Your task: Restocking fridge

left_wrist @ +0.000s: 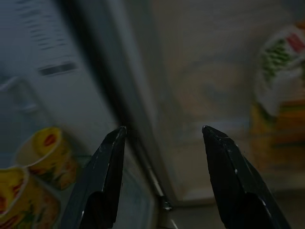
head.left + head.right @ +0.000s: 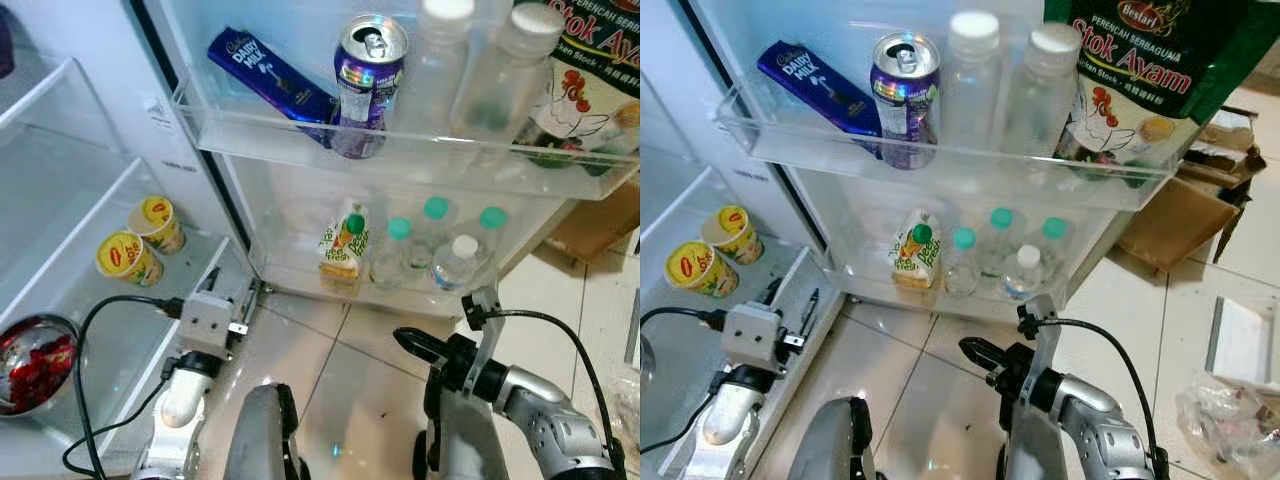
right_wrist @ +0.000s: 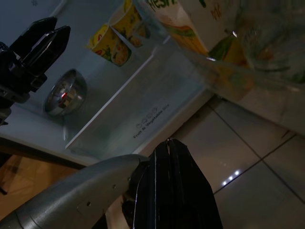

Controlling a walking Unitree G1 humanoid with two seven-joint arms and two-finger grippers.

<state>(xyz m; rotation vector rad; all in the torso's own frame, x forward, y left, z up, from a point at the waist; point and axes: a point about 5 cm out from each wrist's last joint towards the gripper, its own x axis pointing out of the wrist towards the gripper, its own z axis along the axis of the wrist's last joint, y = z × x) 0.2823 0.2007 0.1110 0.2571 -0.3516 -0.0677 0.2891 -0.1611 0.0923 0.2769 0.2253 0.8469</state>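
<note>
I am between items: neither pincer carries anything. My left gripper point(image 1: 162, 143), fingers spread apart, hangs low by the front edge of the fridge's lower shelf point(image 2: 205, 262), near the two yellow cups point(image 2: 142, 240). My right gripper point(image 3: 171, 157), fingers pressed together, hovers over the floor tiles below the lower door rack point(image 2: 300, 283), where the juice carton point(image 2: 343, 243) stands at the hinge-side end. Next I must probably fetch new stock. The upper rack's far end is cut off, and the left wrist view is blurred.
</note>
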